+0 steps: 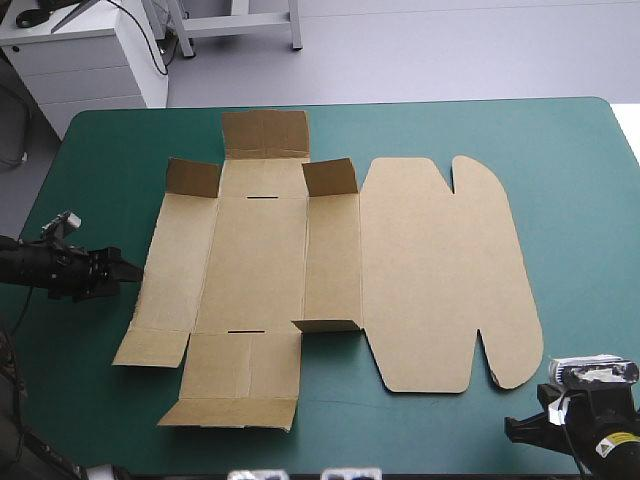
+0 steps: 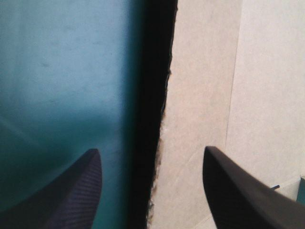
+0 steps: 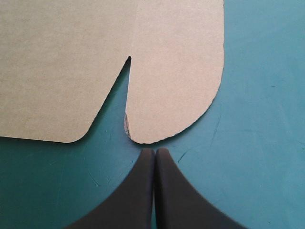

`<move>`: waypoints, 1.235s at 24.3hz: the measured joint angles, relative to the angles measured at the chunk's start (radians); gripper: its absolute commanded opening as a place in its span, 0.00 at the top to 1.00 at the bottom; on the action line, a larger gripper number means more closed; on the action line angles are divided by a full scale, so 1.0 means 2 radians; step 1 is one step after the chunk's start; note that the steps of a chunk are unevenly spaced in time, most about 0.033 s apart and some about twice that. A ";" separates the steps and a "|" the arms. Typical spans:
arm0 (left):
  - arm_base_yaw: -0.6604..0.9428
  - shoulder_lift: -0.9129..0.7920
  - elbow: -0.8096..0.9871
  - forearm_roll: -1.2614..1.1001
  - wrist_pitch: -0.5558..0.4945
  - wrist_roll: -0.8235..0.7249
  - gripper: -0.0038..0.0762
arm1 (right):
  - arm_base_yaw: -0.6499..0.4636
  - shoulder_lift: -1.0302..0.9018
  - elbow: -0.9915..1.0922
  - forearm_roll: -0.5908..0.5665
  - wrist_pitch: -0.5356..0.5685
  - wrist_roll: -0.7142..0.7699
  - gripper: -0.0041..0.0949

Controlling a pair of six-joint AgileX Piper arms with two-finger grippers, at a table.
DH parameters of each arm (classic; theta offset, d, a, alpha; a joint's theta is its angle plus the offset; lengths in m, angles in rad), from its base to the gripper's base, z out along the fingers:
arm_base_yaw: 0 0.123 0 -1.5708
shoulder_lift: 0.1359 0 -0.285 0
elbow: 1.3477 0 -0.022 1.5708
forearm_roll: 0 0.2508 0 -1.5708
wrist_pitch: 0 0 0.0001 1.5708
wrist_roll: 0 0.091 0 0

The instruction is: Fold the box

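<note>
Box (image 1: 300, 260) mostly flat on the teal-green cover (image 1: 580, 200), a gripper either side
Left gripper (image 2: 151, 151) is spread open, straddling its left edge; right gripper (image 3: 155, 151) is pinched together just short of the lid's (image 3: 181, 71) rounded corner.

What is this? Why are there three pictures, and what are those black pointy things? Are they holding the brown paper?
This is a robot with two arms at a table with a teal-green cover. One picture looks down from above. The other two come from little cameras on the wrists, so the black shapes are each arm's own pincer. The brown sheet is a box that is not folded up yet. It lies mostly flat, with a few small flaps raised at the far end. The left pincer is open at the box's left edge. The right pincer is shut, just short of a rounded corner of the sheet. Neither holds anything.
</note>
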 measured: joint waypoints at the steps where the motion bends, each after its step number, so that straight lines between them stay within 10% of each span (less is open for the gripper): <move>1: -0.005 0.009 0.000 0.000 0.000 0.000 0.40 | 0.000 0.000 0.000 0.000 0.000 0.000 0.98; 24: -0.114 0.050 -0.010 -0.026 0.008 0.009 0.41 | 0.000 0.000 0.000 0.000 -0.001 0.000 0.98; 30: -0.114 0.052 -0.010 -0.023 0.002 -0.008 0.71 | 0.000 0.000 0.000 0.000 -0.001 0.000 0.98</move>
